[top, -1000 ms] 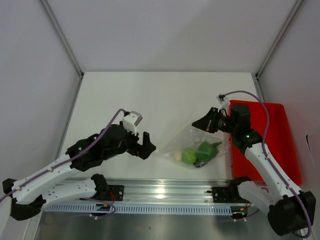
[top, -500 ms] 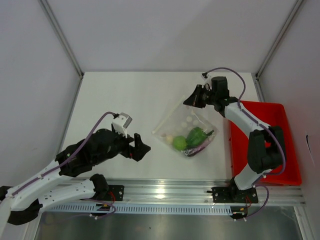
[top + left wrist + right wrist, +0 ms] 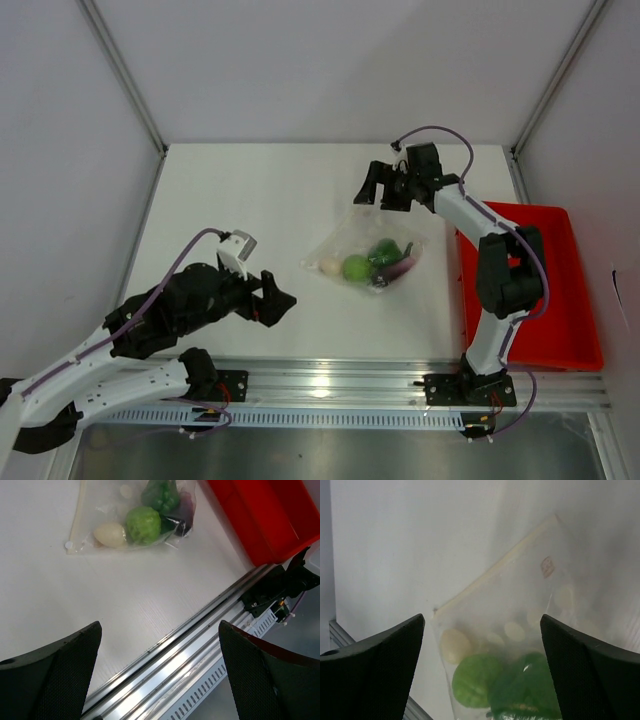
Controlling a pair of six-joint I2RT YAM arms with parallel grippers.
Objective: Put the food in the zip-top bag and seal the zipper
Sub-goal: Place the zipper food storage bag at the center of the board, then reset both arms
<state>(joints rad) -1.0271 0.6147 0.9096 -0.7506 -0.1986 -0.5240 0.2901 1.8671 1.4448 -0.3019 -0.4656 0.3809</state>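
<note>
The zip-top bag lies flat on the white table, free of both grippers. Inside it are the food pieces: a whitish ball, a bright green round piece, a darker green long piece and a purple long piece. My right gripper hangs open just beyond the bag's far corner. In the right wrist view the right gripper looks down on the bag and its pale zipper. My left gripper is open to the bag's left. In the left wrist view the left gripper is empty and far from the bag.
A red tray stands on the table's right side, its corner also showing in the left wrist view. An aluminium rail runs along the near edge. White walls close in the table on three sides.
My right gripper has opened and let go of the bag, and has swung away to the far side. The bag has settled flat, a little left. The left arm has drawn back slightly.
</note>
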